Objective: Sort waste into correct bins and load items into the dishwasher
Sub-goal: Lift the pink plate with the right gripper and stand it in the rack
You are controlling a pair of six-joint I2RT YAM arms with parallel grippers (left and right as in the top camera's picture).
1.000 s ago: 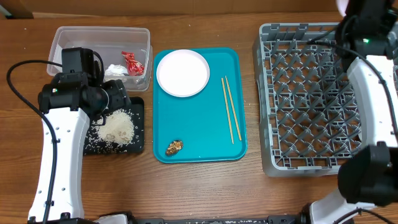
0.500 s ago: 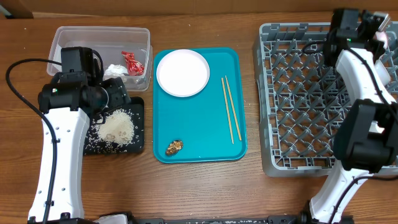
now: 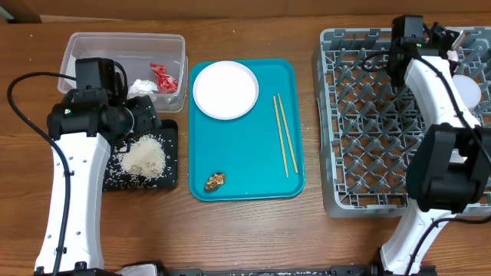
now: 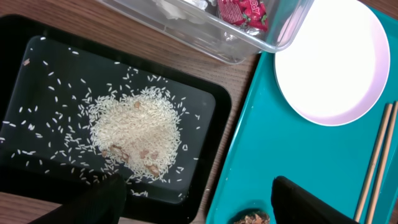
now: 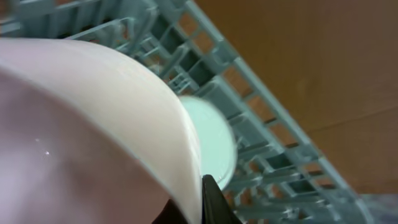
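Pinching the rim of a pink-white bowl (image 5: pixel 93 124), the right hand (image 5: pixel 206 198) shows one dark finger against the outer wall; its partner is hidden, presumably inside the bowl, so the grip reads as closed on the rim. The bowl hangs tilted over the far right part of the grey dish rack (image 3: pixel 368 115), with a pale round dish (image 5: pixel 214 143) lying in the rack just beyond it. The step in hand looks like seating this bowl. Done well, it goes down on edge between the pegs, clear of that neighbour, and the hand lets go only once the rim rests on the lattice. Across the table, the left hand (image 4: pixel 198 186) hovers wide open and empty over the far edge of the black tray (image 4: pixel 37 62), in which the rice (image 4: pixel 137 134) lies heaped. The red wrapper (image 3: pixel 163 75) and tissue (image 3: pixel 144 86) sit in the clear tub (image 3: pixel 84 46). On the teal tray (image 3: pixel 245 153) remain the plate (image 3: pixel 225 90), the chopsticks (image 3: pixel 285 134) and a brown food scrap (image 3: pixel 215 181).
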